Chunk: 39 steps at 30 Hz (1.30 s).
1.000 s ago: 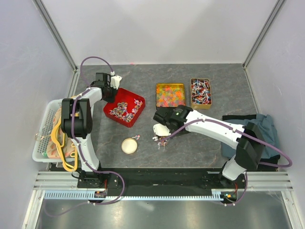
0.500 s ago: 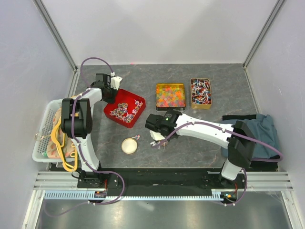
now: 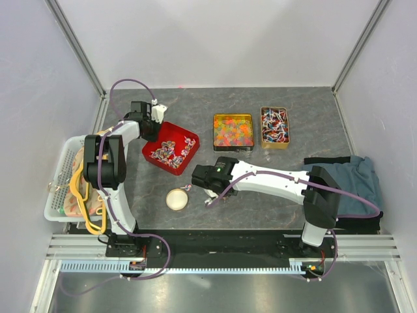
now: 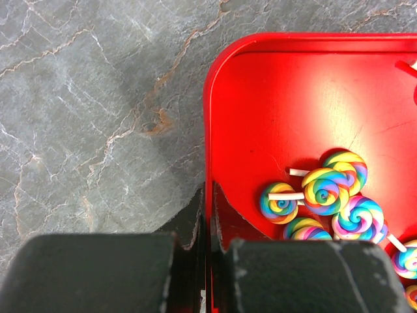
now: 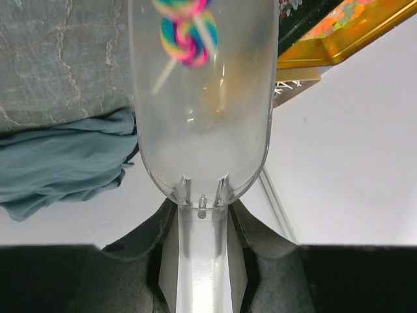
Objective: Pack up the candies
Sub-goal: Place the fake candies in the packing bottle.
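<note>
Grey stone-look table (image 3: 267, 212), white walls round it. L gripper (image 4: 208, 222) is clamped tight on the rim of red tray (image 4: 273, 111), at approx 10 o'clock from table centre. Most candies (image 4: 326, 189) (rainbow swirl lollies on sticks) lie in it. R gripper (image 5: 202, 244) grasps the handle of clear scoop (image 5: 199, 117), jaws part-closed round it. A couple of candies ride at the scoop's far, open end. Scoop hangs nr small round tub (image 3: 176, 199) at 7 o'clock, on its 3 o'clock side, not yet over it.

Risks, as I judge:
- Spill en route. Load sits right at the scoop's lip. Wrist view has table on one side & wall on the other, so scoop looks rolled. More roll or a jerk → candies drop short of tub.
- Missed pour. Tub mouth looks small vs scoop mouth, & sticks could catch on the rim & flip candies out. One small thing, prob. a candy, lies just beside tub at 1 o'clock.
- Knocked tub. Looks light & is unheld, so a low approach could shove or tip it.
- Tray tip. L grip is on one corner rim only. If that arm lifts or twists, tray tilts & contents slide.
- Handle slip. Smooth plastic, thin stem; can't tell how firm the hold is.
</note>
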{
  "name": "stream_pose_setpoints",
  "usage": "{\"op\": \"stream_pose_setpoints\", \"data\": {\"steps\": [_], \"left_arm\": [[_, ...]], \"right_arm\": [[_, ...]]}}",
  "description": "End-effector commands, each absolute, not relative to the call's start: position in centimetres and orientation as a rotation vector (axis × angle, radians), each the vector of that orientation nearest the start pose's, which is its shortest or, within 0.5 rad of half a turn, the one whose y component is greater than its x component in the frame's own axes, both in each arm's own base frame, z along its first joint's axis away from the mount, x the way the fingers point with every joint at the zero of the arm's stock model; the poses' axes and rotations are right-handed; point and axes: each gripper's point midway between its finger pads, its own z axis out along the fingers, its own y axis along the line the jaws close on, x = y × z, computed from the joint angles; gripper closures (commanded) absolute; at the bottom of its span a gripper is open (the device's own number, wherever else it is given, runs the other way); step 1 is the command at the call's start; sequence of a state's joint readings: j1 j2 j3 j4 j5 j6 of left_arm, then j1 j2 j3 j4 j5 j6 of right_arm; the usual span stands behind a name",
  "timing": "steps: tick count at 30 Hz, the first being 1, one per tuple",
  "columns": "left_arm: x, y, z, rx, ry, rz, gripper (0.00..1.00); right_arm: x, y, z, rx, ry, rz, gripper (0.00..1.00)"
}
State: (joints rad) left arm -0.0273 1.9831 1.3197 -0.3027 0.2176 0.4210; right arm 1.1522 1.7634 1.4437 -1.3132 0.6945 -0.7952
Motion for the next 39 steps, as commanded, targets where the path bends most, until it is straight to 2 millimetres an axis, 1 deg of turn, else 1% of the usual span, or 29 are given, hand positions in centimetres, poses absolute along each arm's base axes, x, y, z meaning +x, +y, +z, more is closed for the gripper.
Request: {"op": "stream_pose_setpoints", "data": {"steps": [1,5,9,15,18,20,22,26,27,32,35,36,38,39], "left_arm": [[47.3,-3.8,4.7,0.630,2.349,-0.140,0.98],[47.3,-3.8,4.6,0.629,2.348,-0.147,0.98],[47.3,-3.8,4.6,0.629,2.348,-0.147,0.98],[47.3,-3.8,4.6,0.629,2.348,-0.147,0.98],[47.3,-3.8,4.6,0.630,2.348,-0.143,0.98],[47.2,-3.8,4.5,0.632,2.350,-0.146,0.98],[47.2,-3.8,4.4,0.632,2.351,-0.145,0.98],[47.3,-3.8,4.3,0.631,2.354,-0.149,0.98],[47.3,-3.9,4.3,0.632,2.353,-0.153,0.98],[47.0,-3.8,4.1,0.633,2.363,-0.150,0.98],[46.9,-3.8,4.2,0.633,2.362,-0.149,0.98],[46.9,-3.8,4.2,0.633,2.362,-0.149,0.98],[46.9,-3.8,4.3,0.632,2.360,-0.151,0.98],[46.9,-3.8,4.3,0.632,2.361,-0.153,0.98]], "right_arm": [[24.7,20.0,18.7,-2.348,1.556,-1.189,1.00],[25.2,20.2,19.4,-2.328,1.528,-1.236,1.00],[25.8,20.5,20.7,-2.296,1.492,-1.284,1.00],[26.3,21.1,22.3,-2.262,1.470,-1.295,1.00],[25.5,20.9,22.1,-2.308,1.500,-1.226,1.00],[24.1,20.9,21.4,-2.377,1.510,-1.137,1.00],[23.2,21.2,20.9,-2.415,1.498,-1.094,1.00],[21.4,21.4,19.0,-2.493,1.520,-0.995,1.00],[21.2,21.0,18.4,-2.515,1.527,-0.996,1.00],[21.0,20.5,17.2,-2.528,1.531,-1.004,1.00],[21.3,19.7,16.1,-2.530,1.514,-1.081,1.00],[21.8,19.8,16.0,-2.490,1.500,-1.119,1.00],[22.2,19.8,15.9,-2.469,1.484,-1.151,1.00],[22.6,20.5,15.8,-2.427,1.483,-1.144,1.00]]}}
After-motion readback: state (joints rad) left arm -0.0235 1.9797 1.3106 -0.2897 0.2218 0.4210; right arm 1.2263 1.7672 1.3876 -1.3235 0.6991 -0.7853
